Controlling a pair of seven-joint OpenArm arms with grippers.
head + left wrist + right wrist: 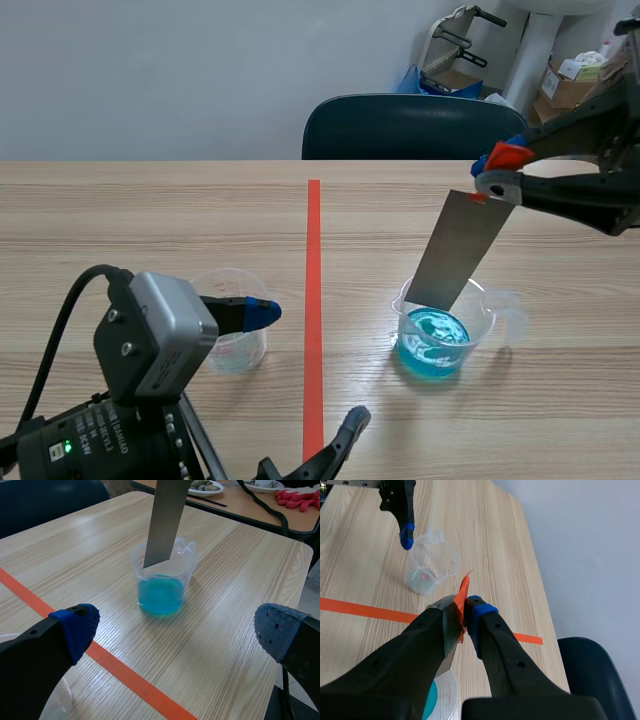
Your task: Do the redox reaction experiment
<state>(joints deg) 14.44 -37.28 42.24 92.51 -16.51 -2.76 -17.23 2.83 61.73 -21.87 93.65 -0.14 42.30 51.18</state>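
Right pincer [497, 170] clamped on top end of metal strip [460, 250], strip tilted over blue cup [440, 335].
Strip's lower end sits inside the cup's mouth; can't tell if it touches the blue liquid. It looks thin, stiff, light and smooth, so likely slippery. Best held at the taped top end, flat faces between the pads. The cup is thin plastic and probably tips easily. Left pincer [177, 630] is open, beside clear cup [235, 340] on worktop [150, 220].

Pale wood-grain table [150, 210], orange-red tape line [314, 300] down its middle, blue-liquid beaker [435, 347] right of it, clear beaker [240, 350] left
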